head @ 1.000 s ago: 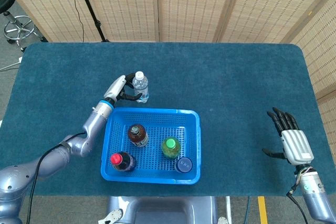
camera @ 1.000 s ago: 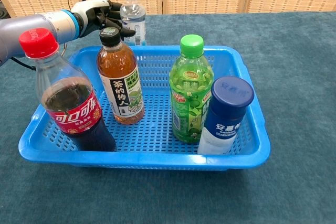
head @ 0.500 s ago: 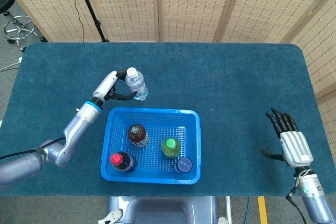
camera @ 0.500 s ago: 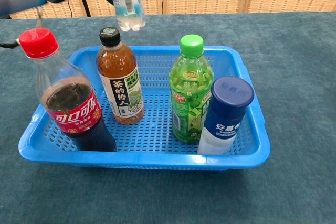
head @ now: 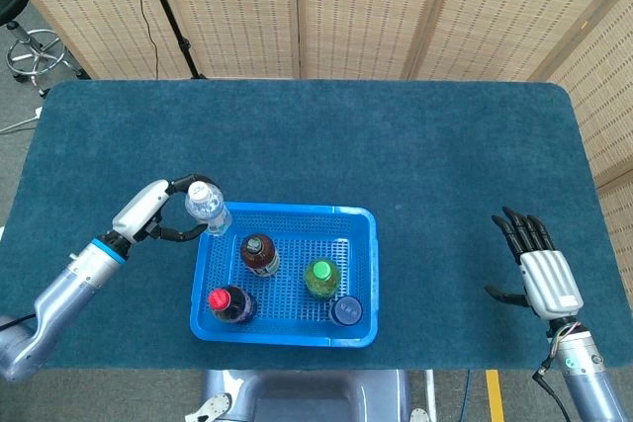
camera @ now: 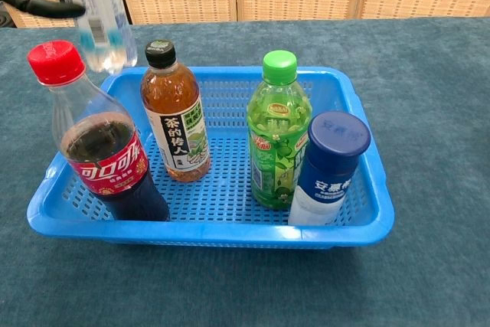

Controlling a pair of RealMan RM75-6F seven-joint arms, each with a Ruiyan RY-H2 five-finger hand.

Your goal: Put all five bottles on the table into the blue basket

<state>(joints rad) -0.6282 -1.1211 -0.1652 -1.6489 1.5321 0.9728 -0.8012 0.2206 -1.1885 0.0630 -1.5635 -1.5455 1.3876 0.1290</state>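
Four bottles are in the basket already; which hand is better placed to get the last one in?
Left. The left hand already holds the water bottle in the air at the blue basket's left edge. The right hand is open, far off near the table's right edge.

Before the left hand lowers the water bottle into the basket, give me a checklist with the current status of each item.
1. Left hand holds the water bottle: ok.
2. Bottle lifted off the table: ok, per the chest view.
3. Bottle fully over the blue basket: not ok, it is at the rear left corner.
4. Free floor space in the basket: ok, between the tea bottle and the green bottle.
5. Right hand away from the basket: ok.
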